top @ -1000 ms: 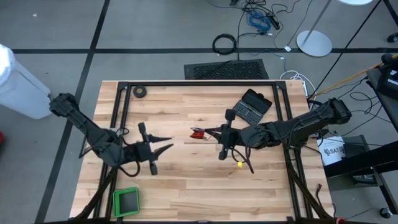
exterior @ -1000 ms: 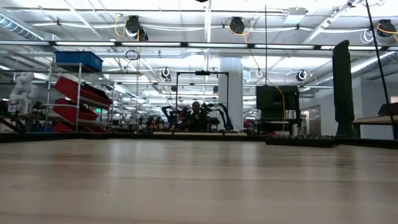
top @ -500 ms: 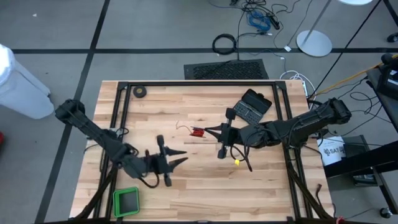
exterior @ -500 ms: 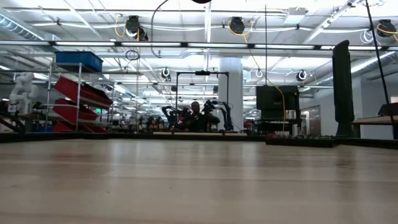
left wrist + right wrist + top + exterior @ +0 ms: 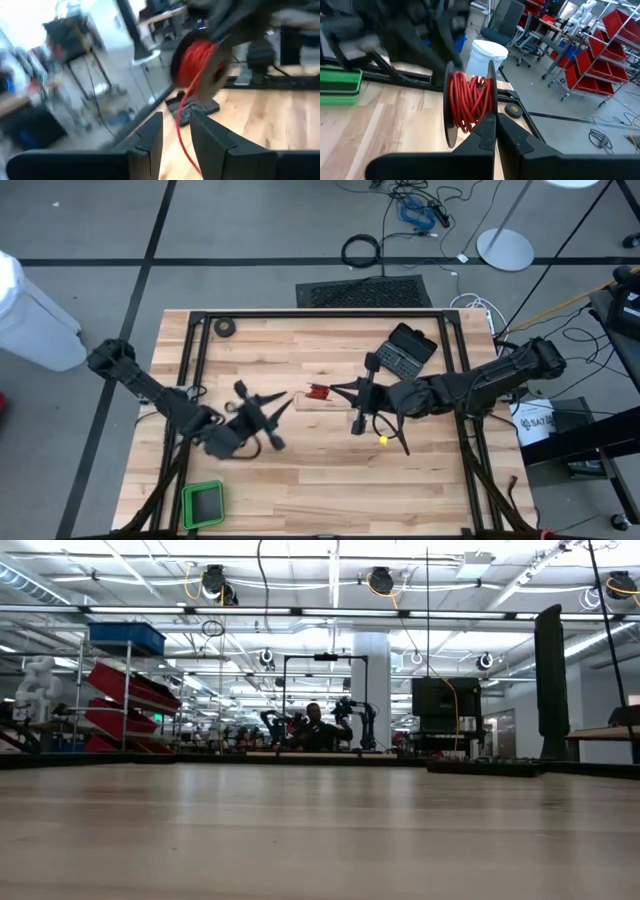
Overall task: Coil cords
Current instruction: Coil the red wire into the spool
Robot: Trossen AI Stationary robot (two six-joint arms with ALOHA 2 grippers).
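The cord is a thin red wire point(image 5: 181, 120) wound on a small black reel point(image 5: 470, 102), which hangs above the table's middle point(image 5: 318, 392). My right gripper point(image 5: 494, 117) comes level from the table's right side point(image 5: 335, 391) and is shut on the reel. My left gripper point(image 5: 285, 400) points at the reel from the left and near side, a short way off. In the left wrist view its fingers point(image 5: 150, 135) stand apart, and a loose stretch of wire runs from the reel point(image 5: 200, 60) down through the gap. My left gripper has the red wire point(image 5: 179, 132) running through the gap between its two fingers; whether either finger touches it, I cannot tell. My right gripper pinches the rim of one black flange point(image 5: 492, 100) of the reel between its two shut fingers, coming level from the table's right side. The reel is lifted clear of the table, its flanges upright.
A black tape roll point(image 5: 226, 327) lies at the far left corner. A green tray point(image 5: 203, 503) sits near the front left. A black device point(image 5: 412, 347) lies far right of the reel, and a small yellow piece point(image 5: 383, 441) sits under the right arm. A black frame point(image 5: 190, 380) borders the table.
My left gripper has swung toward the near edge and the right, then come back toward the reel. It has rolled, and its fingers now slant at the reel. My right gripper has kept the reel in place.
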